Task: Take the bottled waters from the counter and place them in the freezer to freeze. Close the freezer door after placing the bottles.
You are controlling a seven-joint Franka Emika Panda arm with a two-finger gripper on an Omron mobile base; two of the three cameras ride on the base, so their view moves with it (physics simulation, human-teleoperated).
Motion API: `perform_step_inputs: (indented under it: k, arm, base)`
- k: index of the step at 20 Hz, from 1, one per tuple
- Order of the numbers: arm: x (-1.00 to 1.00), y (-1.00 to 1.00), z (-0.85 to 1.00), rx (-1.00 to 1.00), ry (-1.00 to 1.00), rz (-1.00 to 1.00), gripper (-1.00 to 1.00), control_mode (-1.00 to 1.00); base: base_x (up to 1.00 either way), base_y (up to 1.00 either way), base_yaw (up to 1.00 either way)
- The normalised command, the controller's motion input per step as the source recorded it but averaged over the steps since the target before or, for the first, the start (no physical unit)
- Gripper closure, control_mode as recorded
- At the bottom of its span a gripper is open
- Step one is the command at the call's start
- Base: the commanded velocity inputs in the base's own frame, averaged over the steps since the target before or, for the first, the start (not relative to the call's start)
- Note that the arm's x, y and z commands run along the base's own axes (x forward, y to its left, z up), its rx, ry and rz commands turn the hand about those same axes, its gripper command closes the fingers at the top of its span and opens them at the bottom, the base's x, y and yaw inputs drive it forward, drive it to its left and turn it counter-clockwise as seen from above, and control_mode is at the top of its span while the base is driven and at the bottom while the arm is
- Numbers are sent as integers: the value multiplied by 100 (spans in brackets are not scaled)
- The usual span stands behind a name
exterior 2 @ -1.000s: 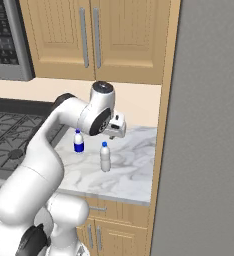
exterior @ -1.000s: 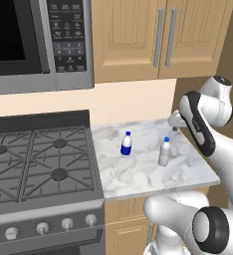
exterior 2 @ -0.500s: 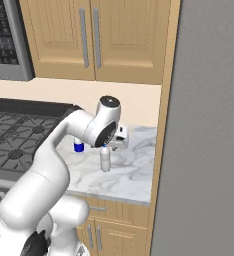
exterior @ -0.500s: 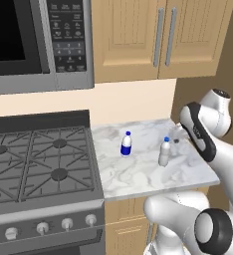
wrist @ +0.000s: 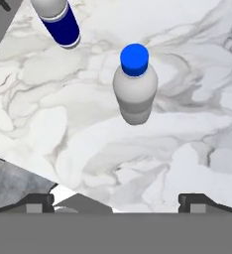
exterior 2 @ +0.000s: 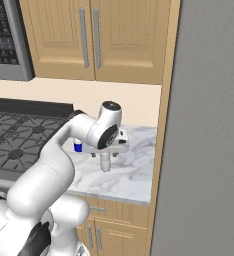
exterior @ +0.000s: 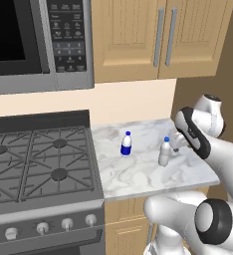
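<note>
We found the robot's two-finger hand [wrist: 116, 201] spread as wide as it would go and holding nothing, its dark tips standing apart at the bottom of the hand view with bare stone between them. It hung above the right part of the white-and-grey marbled stone bench [exterior: 138, 174], close to the tall grey refrigerator side [exterior 2: 209, 150].

Ahead of the tips stood the plain clear-whitish plastic bottle with a blue cap [wrist: 135, 84], upright and untouched, near the middle of the bench. In the left base view this bottle [exterior: 165, 153] sat just beside the hand [exterior: 177, 142]; in the right base view the arm hid most of it, only its lower part [exterior 2: 105, 162] showing.

Further off, toward the black gas stove top [exterior: 34, 164], stood the second bottle, wrapped in a dark blue label [exterior: 126, 144], also upright and well apart from the first.

We judged the step in hand to be the approach to the plain bottle, the first pick of the task, with neither bottle moved yet. The next move would call for bringing the tips down on either side of the bottle's body before closing, keeping it upright, since a glancing touch could tip so light a thing.
</note>
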Motion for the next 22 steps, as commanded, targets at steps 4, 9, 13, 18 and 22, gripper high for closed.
perform_step_inputs:
  k: [4, 9, 13, 18, 22]
  arm:
    - [0, 0, -4, 0, -9, 9, -100, -100]
    - [0, 0, -30, 0, -6, 10, -100, -100]
    - [0, 0, -35, 0, -3, 12, -100, -100]
    - [0, 0, -28, 0, -12, 11, -100, -100]
    - [0, 0, -18, 0, -13, 11, -100, -100]
  base:
    - [0, 0, 0]
    - [0, 0, 0]
    - [0, 0, 0]
    - [0, 0, 0]
    - [0, 0, 0]
